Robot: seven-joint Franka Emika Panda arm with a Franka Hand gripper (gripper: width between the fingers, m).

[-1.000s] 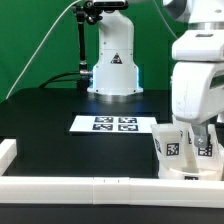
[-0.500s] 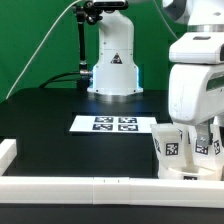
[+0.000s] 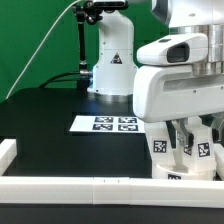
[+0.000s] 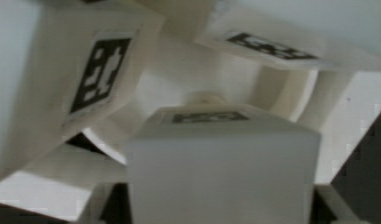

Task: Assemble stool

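Over the last second the arm has swung toward the exterior view's left, its jaws now closed together on a white leg (image 4: 219, 150) at the near right of the black counter (image 3: 50, 115). Other tagged legs (image 3: 162, 143) crowd just beside it, near the white rail (image 3: 60, 186). I judge the leg is now secured for screwing into the round white seat, in which it already stands.
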